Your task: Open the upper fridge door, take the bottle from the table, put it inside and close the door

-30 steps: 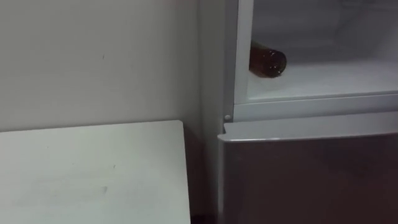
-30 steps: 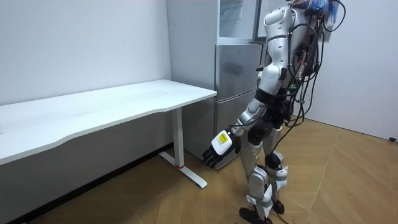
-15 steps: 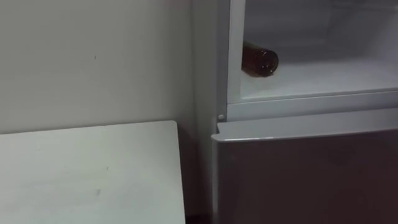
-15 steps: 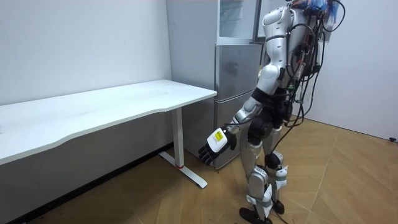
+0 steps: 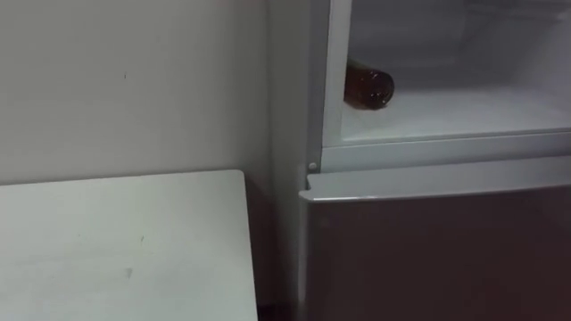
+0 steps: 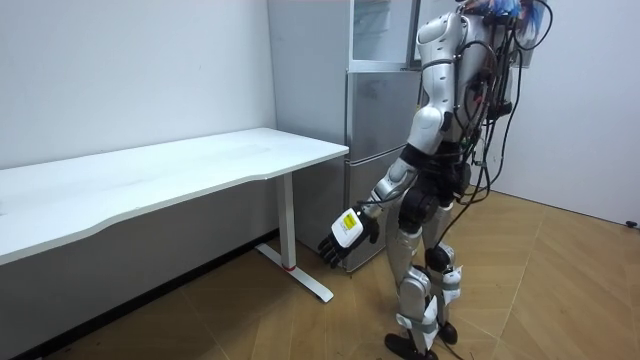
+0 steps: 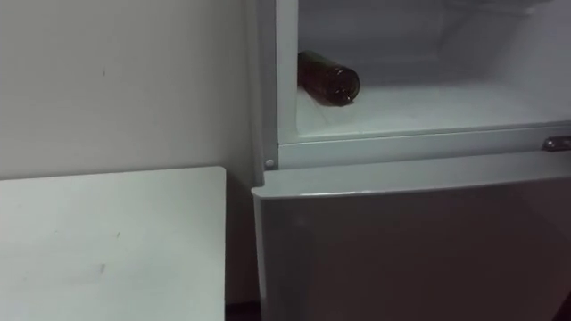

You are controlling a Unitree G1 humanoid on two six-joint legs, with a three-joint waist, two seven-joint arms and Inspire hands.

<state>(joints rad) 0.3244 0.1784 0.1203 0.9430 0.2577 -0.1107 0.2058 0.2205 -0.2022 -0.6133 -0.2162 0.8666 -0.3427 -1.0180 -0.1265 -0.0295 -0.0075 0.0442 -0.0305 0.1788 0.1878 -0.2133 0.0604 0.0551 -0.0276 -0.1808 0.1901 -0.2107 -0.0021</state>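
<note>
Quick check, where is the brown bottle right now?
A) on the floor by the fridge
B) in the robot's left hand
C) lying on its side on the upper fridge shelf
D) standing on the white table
C: the bottle lies on its side at the left end of the upper fridge shelf, a round end facing out.

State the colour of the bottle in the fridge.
The bottle is dark brown, clearest in the right eye view.
</note>
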